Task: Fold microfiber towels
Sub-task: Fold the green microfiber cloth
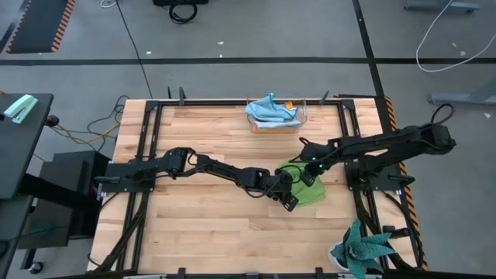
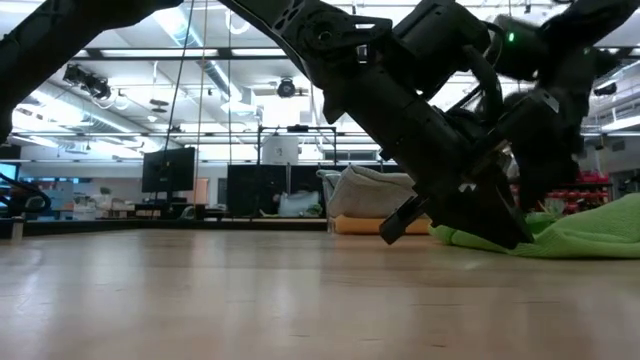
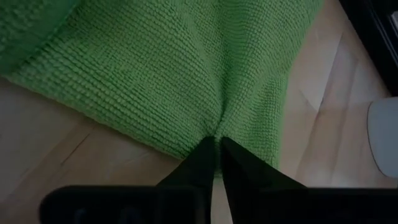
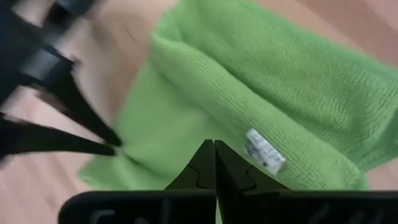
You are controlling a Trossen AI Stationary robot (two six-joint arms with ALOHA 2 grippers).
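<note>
Lime green microfiber towel (image 1: 308, 191) is what I am working on: it is lying on the wooden desk (image 1: 201, 232) toward my right side, partly doubled over, with a fold ridge and a small white label (image 4: 265, 151) showing on the upper layer. My left gripper (image 3: 216, 144) is pinching the towel's near edge, the fingers (image 3: 245, 165) drawn almost together with a pucker of cloth rising between them. My right gripper (image 4: 214, 149) is sitting over the same towel, its fingers pressed together; I cannot say whether any cloth is caught in them.

Judging progress, I am early in the job. This towel looks only half folded and rumpled, not yet a neat packet. A light blue towel (image 1: 270, 109) is lying bunched in the clear plastic box (image 1: 277, 122) at the far edge of the desk, with a bit of orange beside it, so those are waiting. I am seeing no grey towel and no finished stack anywhere on the desk.
</note>
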